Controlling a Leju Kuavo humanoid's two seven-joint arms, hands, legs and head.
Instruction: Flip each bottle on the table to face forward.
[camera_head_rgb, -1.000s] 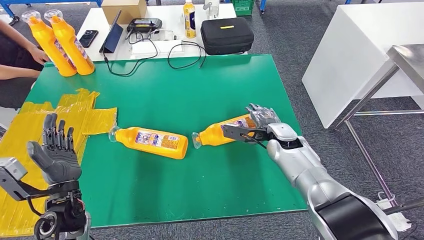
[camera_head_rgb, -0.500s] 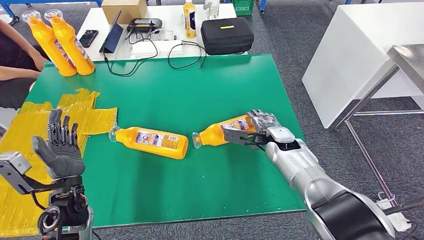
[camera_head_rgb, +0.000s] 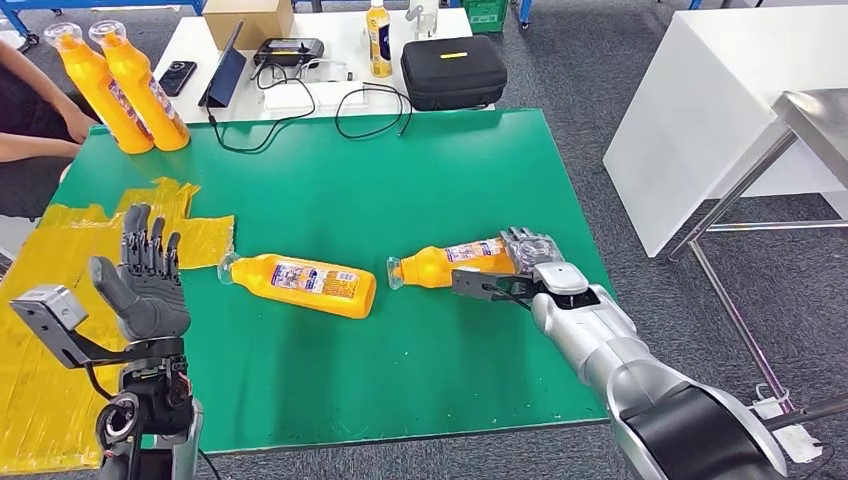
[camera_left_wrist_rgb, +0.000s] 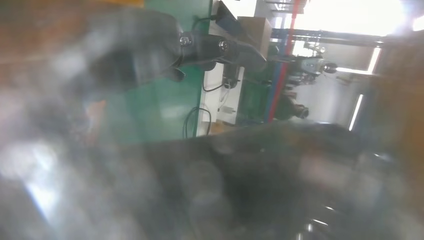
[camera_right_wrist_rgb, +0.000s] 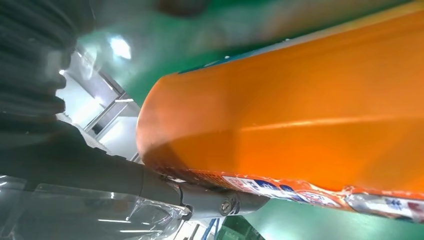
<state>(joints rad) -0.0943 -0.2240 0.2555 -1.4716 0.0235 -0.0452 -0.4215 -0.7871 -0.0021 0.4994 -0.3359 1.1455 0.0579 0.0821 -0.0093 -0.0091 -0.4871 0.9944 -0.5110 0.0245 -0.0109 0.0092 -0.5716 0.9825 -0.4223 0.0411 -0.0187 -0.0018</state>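
The right bottle (camera_head_rgb: 452, 265) lies on its side on the green counter (camera_head_rgb: 420, 180), near the right edge, and my right hand (camera_head_rgb: 530, 252) is wrapped around its base end, neck pointing left. Over the last second this hand has come down and closed on the bottle, which now lies slightly straighter across the counter, so I judge the turn is under way but not finished. The left bottle (camera_head_rgb: 302, 283) lies on its side mid-counter, untouched, cap end toward the yellow sheets (camera_head_rgb: 60, 240). My left hand (camera_head_rgb: 145, 285) is raised over the near-left corner, fingers apart and holding nothing; it has crept rightward. My right fingers are mostly hidden behind the bottle; the right wrist view is close orange plastic and a label strip, and the left wrist view is too blurred to read.
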